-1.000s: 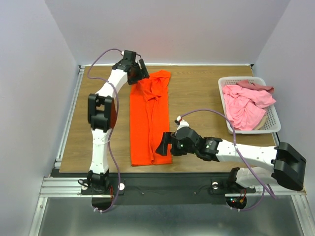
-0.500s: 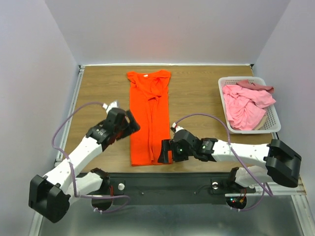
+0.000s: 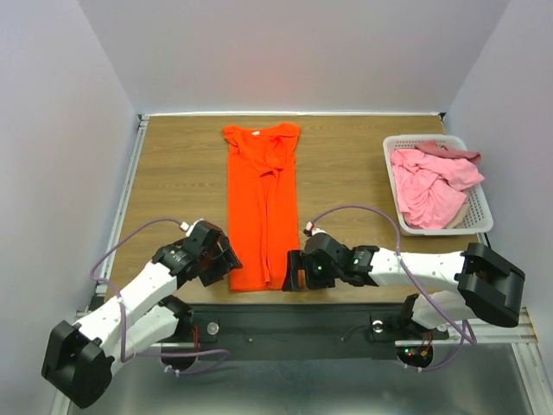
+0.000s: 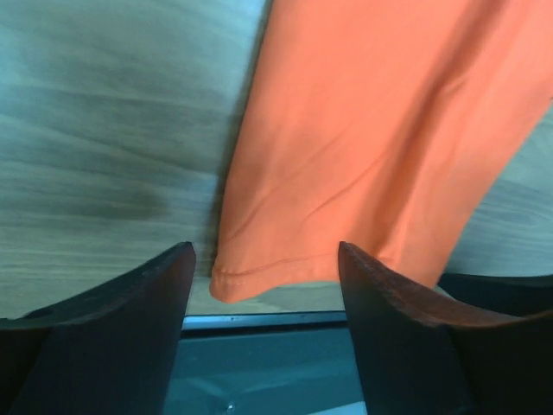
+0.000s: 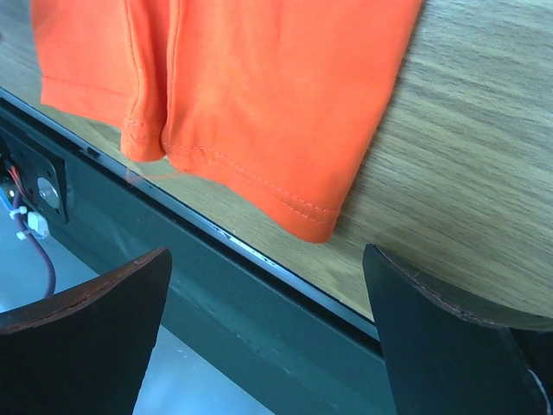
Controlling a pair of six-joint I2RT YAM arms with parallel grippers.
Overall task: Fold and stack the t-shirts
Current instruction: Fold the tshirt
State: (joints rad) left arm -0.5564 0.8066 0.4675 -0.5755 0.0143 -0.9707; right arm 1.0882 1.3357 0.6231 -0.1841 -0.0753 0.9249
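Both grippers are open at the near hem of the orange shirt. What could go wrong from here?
The hem of the orange t-shirt lies right at the near edge of the table, so fingers lowered there could hit the edge instead of cloth.
By the right gripper the hem shows separate folded layers; a pinch may catch only some and pull the fold apart.
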